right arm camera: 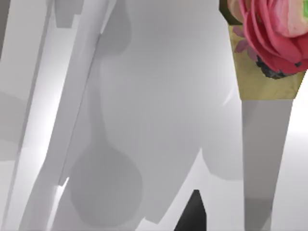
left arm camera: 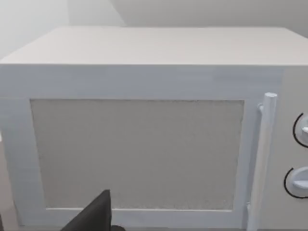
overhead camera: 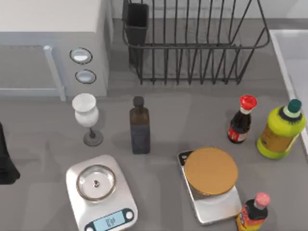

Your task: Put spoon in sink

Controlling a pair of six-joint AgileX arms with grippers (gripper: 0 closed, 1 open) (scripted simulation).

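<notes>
Grey table point(overhead camera: 192, 125) holds four bottles, two scales, one goblet point(overhead camera: 86, 115).

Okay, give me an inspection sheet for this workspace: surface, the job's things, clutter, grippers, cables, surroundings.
Surface: grey table, crowded.
Job's things: pale white-rimmed sink at the table's right edge; spoon: nothing seen.
Clutter: white microwave back left; black wire dish rack behind centre; white goblet; dark brown bottle; white kitchen scale with a round steel pan; second scale carrying a round tan disc; red-capped dark sauce bottle; yellow-green bottle with a dark green cap; pink-capped bottle at the front edge.
Grippers: left arm at the left edge, facing the microwave; fingers not clear.
Cables: nothing seen.
Surroundings: pale wall behind the microwave.
</notes>
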